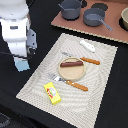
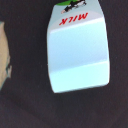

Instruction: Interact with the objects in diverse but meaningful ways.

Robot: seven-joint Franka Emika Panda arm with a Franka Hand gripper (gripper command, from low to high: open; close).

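Milk carton (image 2: 78, 50), pale blue with "MILK" printed in red near one end, is filling most of my wrist view and is lying on the dark surface (image 1: 107, 95). In the exterior view the same carton (image 1: 21, 64) is showing only as a small pale blue patch just below my arm, off the woven placemat (image 1: 102, 70) toward the exterior view's left. My end effector (image 1: 20, 54) is hanging directly above it; neither view is showing my fingers, so I cannot tell whether they are spread or closed, nor whether I am touching the carton. I am judging that I am positioned here because the carton is the one item sitting apart from the place setting, which makes it the obvious thing to handle. On the mat, the sausage (image 1: 71, 63) is resting on the round tan plate (image 1: 73, 73), as a served meal would be. A knife (image 1: 86, 60) with an orange handle is lying just beyond the plate and a fork (image 1: 70, 83) with an orange handle just in front of it, flanking it like cutlery. The yellow packet (image 1: 52, 93) with its red mark is sitting near the mat's front corner, and the small white piece (image 1: 87, 46) near the far edge. Two grey pots (image 1: 93, 18) are standing on the brown board (image 1: 62, 22) at the back, well apart from me. If I am going for a grasp, the carton's flat broad faces look easy to pinch, though a light hollow toy could skid on the cloth.
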